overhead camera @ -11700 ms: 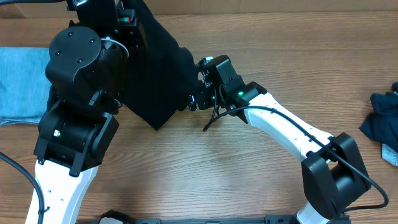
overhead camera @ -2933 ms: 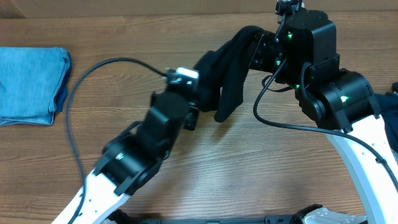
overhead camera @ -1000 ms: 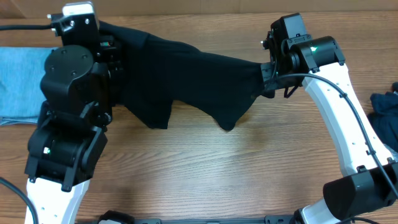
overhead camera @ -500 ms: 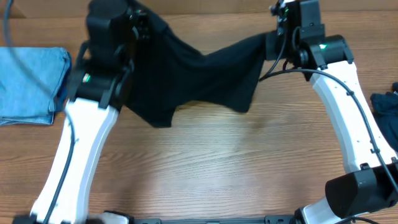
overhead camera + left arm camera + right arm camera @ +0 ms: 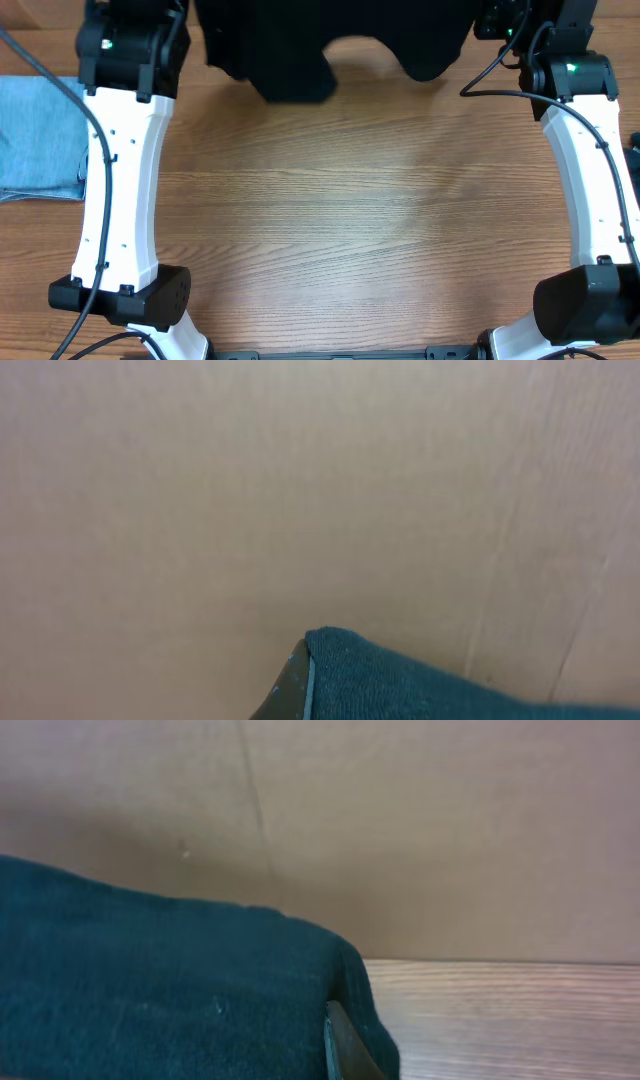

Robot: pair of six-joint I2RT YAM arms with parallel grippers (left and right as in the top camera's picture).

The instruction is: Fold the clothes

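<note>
Jaws of the left gripper (image 5: pixel 298 688) and right gripper (image 5: pixel 341 1042) are clamping together on opposite ends of the black T-shirt (image 5: pixel 270 40). It is hanging stretched between them over the far side of the table (image 5: pixel 340 200), its long axis running left to right, with each arm equally near its own end.

left arm (image 5: pixel 120 180): extended forward, fingers (image 5: pixel 290 695) clamped | right arm (image 5: pixel 600 180): extended forward, fingers (image 5: pixel 345 1050) clamped
</note>
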